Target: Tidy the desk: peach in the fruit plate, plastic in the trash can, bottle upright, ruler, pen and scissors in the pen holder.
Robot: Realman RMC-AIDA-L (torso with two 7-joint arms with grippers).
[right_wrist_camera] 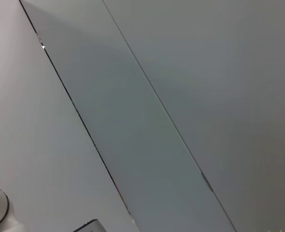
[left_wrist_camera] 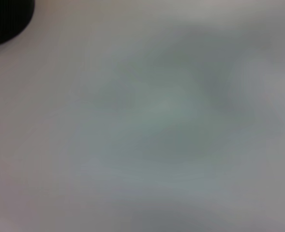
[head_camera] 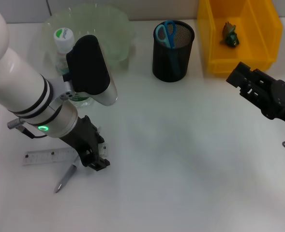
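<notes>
Picking pen | left gripper low over the desk, jaw state cannot be told | pen just beside jaws, ruler alongside | straddle barrel only | right gripper idle.

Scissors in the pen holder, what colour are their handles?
The scissors have blue handles, standing up out of the black mesh pen holder; the head view shows it best.

Place: a lab-style desk setup.
Surface: plain white desk.
Desk items: black mesh pen holder behind the left gripper, clear ruler beside it.
Storage: yellow plastic bin.
Surroundings: grey panelled wall.
</notes>
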